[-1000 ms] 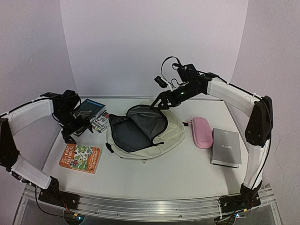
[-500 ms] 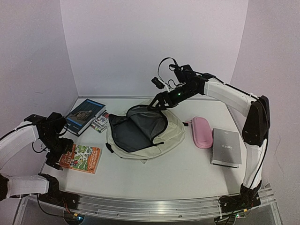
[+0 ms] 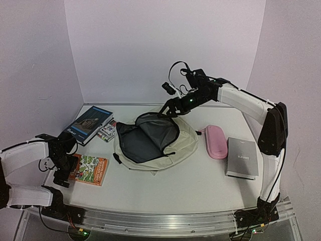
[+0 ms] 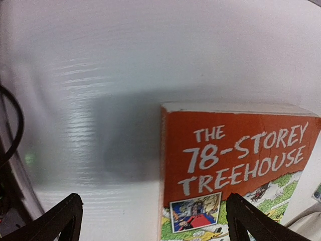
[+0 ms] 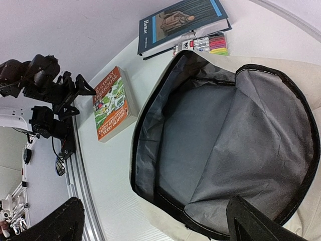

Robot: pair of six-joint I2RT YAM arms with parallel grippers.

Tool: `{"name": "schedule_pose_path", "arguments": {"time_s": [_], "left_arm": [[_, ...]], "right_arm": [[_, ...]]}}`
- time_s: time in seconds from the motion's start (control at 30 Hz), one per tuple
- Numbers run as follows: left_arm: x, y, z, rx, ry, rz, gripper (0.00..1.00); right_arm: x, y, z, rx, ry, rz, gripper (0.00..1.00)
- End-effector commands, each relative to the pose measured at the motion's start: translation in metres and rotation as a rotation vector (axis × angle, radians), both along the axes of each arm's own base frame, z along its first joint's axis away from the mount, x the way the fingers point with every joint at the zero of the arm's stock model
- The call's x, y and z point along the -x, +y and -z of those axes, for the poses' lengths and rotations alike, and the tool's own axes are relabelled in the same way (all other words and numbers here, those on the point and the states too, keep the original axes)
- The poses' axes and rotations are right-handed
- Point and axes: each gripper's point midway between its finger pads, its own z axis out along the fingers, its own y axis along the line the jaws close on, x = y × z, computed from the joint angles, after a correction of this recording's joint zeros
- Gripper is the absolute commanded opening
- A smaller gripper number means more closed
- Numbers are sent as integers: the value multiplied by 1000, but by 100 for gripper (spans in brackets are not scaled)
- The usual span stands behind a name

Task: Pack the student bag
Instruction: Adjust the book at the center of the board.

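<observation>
Now to the paperback, bag lying open

Over the last second: left gripper (image 4: pixel 153 198) away from the blue book (image 3: pixel 90 123) at upper left and down to the orange paperback (image 3: pixel 88 169) at lower left. Jaws spread wide and clamped on nothing. In the wrist view, one finger over bare table (image 3: pixel 190 186), the other over the orange cover, the book's spine edge between them. Looks like a change of target, probably lining up to lift the paperback first.

Little change at upper centre: right gripper (image 3: pixel 169 110) nudged slightly leftward, poised above the far rim of the student bag (image 3: pixel 185 143), fingers apart, empty. Possibly there to hold the mouth open, though not touching the fabric as far as can be told.

As for the bag: mid-frame, flat on the table, soft cream cloth with a black zip edge. Main compartment unzipped and gaping, grey lining exposed, no item visible inside. So packing not yet begun, by the look of it. Markers (image 3: pixel 106 132) just left of the bag, pink pencil case (image 3: pixel 216 141) just right of it, grey book (image 3: pixel 242 157) further right.
</observation>
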Motion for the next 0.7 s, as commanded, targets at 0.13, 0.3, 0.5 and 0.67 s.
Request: {"name": "schedule_pose_path", "arguments": {"time_s": [0.13,0.3,0.5,0.67], "left_arm": [[-93,-22,12,-16,-190,266,95],[-153,-65,15,68,-194,587,90],[-196,-117,27,196,-148,925,74],[-223,-165,27,201,-144,1154,66]], "right_arm": [[1,4,-9,-25,-28,-31,98],[3,5,-7,-30,-15,-39,98],[3,4,-4,-21,-10,-31,98],[1,5,-1,-17,0,-23,98]]}}
